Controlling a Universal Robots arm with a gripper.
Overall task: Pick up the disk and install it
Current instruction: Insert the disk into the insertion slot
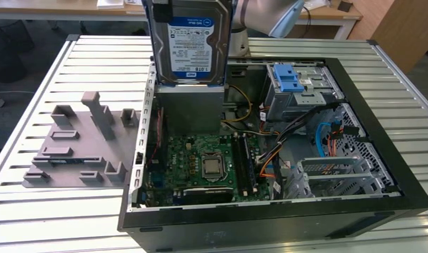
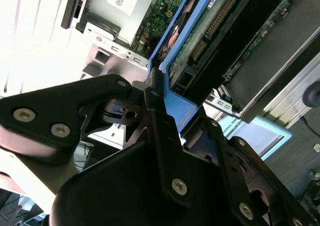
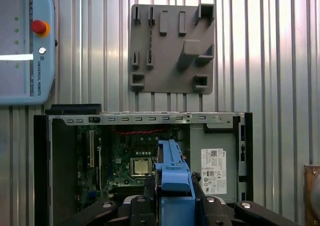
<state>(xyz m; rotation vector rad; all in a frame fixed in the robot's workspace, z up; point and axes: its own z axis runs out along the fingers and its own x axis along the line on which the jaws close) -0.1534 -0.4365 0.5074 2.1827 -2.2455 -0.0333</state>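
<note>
Hard drive carrying is the step in hand, as I judge it. My gripper [image 2: 182, 117] pinches the disk [image 1: 188, 42], a flat silver rectangular hard drive with a white-and-blue label in a blue plastic carrier, with one black finger [image 2: 154, 98] pressed to each side of the carrier. At the top centre of the exterior view the disk hangs upright, label facing the camera, above the open black metal computer case [image 1: 405, 176] and clear of it.

The case lies on its side on a slatted silver metal table [image 1: 59, 211], with its side panel off. Inside it are a green motherboard [image 1: 200, 163], loose orange and blue cables [image 1: 327, 138], and, toward the exterior view's upper right, a grey metal drive cage with a blue latch [image 1: 293, 80]. A second grey metal cage [image 1: 337, 174] sits at the lower right.

Installation is not yet done. I judge it calls for turning the disk from upright to match a cage opening and keeping it clear of the cables.

At the exterior view's left, a grey plastic fixture plate with raised pockets [image 1: 80, 150] lies on the table beside the case.
</note>
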